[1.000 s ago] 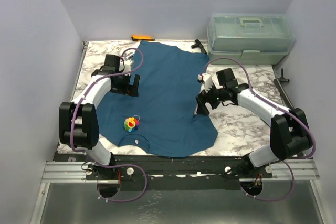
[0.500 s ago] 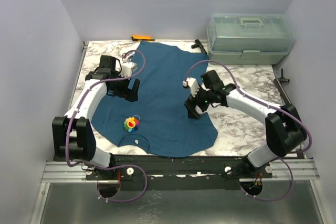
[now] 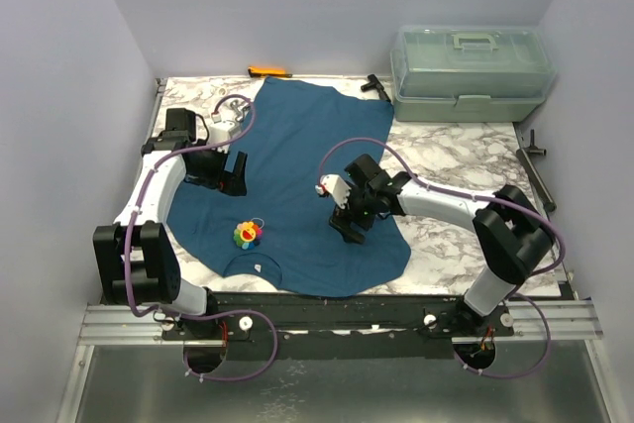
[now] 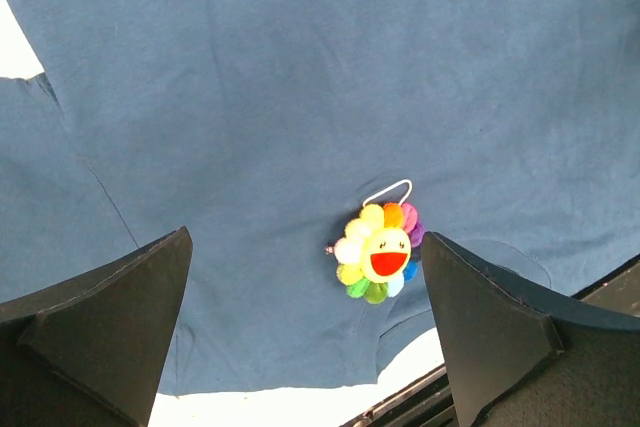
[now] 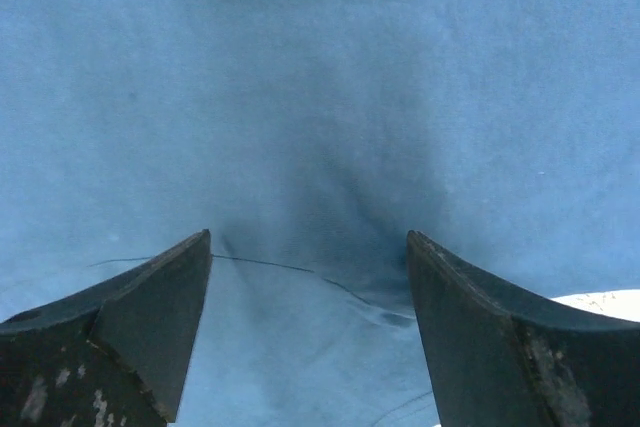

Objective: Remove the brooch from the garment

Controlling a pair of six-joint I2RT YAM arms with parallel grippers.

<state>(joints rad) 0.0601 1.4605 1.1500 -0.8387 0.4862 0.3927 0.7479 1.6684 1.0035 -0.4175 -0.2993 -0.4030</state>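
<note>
marble-patterned table (image 3: pixel 451 146) between plain grey walls carries a dark blue shirt (image 3: pixel 307 136) spread flat. the brooch (image 3: pixel 248 235), a small rainbow flower with a smiling face, sits on the cloth close to the neck opening. the left gripper (image 3: pixel 234 177) hangs above the shirt with its jaws wide apart and nothing in them. from its own camera the brooch (image 4: pixel 379 253) lies ahead of the fingers, nearer the right one, with a thin wire loop (image 4: pixel 388 191) at its top edge. the right gripper (image 3: pixel 349 228) is low over the shirt with the brooch well off to its left. its jaws also stand apart around bare cloth and a faint crease, holding nothing; whether the tips touch the fabric i cannot tell. the step looks like getting set: one hand to hold the cloth, the other to take the flower. to do it well, the right gripper should probably pin or pinch the shirt closer to the brooch so the fabric cannot lift. the left should come down centred on the flower, close on its body rather than the loop, and ease it off slowly.
</note>
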